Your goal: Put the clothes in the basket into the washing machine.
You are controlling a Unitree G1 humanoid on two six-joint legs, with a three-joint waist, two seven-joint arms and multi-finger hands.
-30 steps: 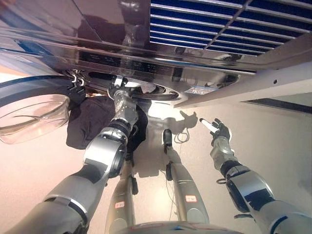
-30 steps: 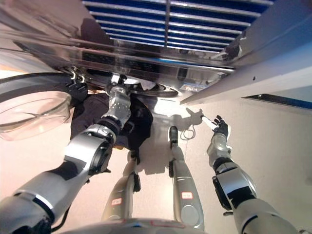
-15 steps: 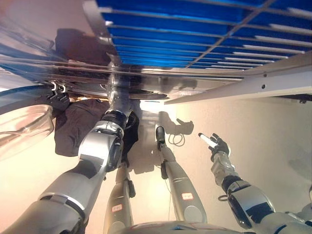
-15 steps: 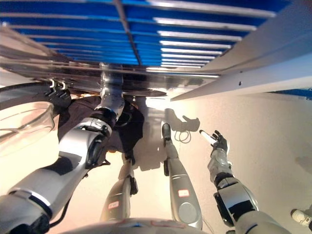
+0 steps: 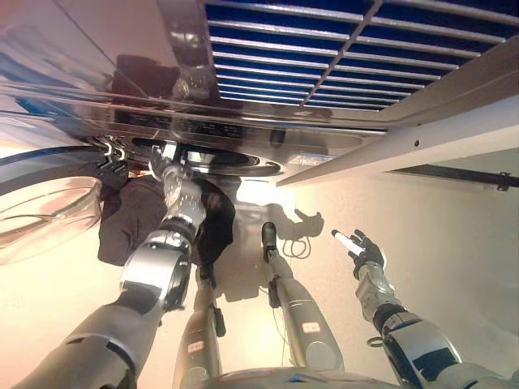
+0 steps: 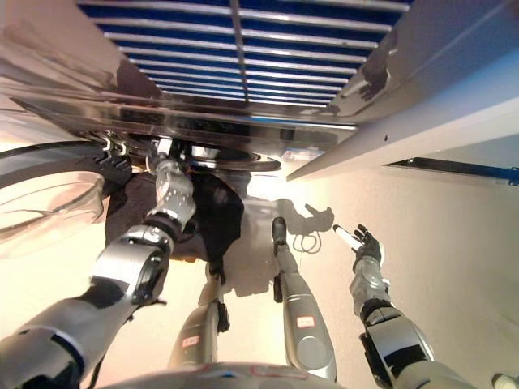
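Observation:
A dark garment (image 5: 128, 225) lies heaped over a basket in front of the washing machine. My left arm reaches up over the cloth, and my left hand (image 5: 168, 168) is at the drum's rim, its fingers partly hidden against the opening. The round glass door (image 5: 45, 212) stands swung open at the left. My right hand (image 5: 362, 248) hovers over the floor at the right, fingers spread, holding nothing. A bit of the basket's rim shows under the cloth.
The machine's shiny control panel (image 5: 231, 130) runs across the top. A pale cabinet edge (image 5: 422, 139) juts out to the right of the machine. A blue slatted surface (image 5: 324, 57) lies above. Beige floor (image 6: 454, 243) spreads around my right hand.
The whole view has swung up and back. My left hand, hidden inside the drum mouth half a second ago, shows again at the rim. The right hand stays spread.

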